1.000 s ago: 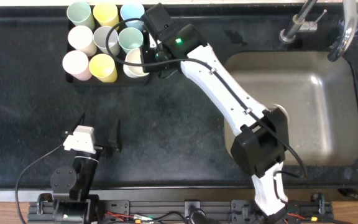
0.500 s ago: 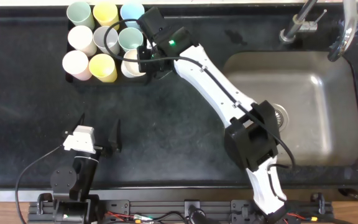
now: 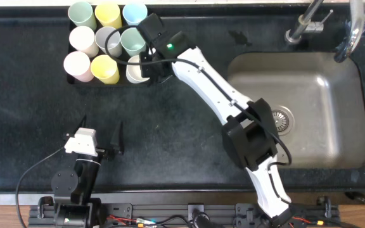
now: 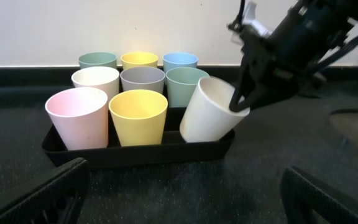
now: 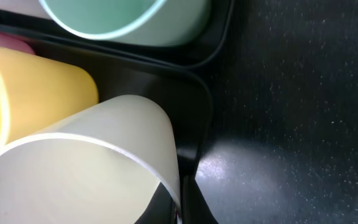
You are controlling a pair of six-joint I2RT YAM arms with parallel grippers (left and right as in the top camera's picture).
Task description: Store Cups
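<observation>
Dark worktop (image 3: 170,145) beside a sink (image 3: 334,82), top view: the right gripper (image 3: 148,64) is pinching the rim of the white cup (image 3: 135,71), and the left gripper (image 3: 100,131) is lying wide open well away from it. Left wrist view: the cup is leaning tilted in the near corner of the tray (image 4: 135,155); it is probably light, stiff and slippery, and best held by its rim. Right wrist view: the cup's wall is hiding its base, so whether it is seating on the tray floor cannot be told.
</observation>
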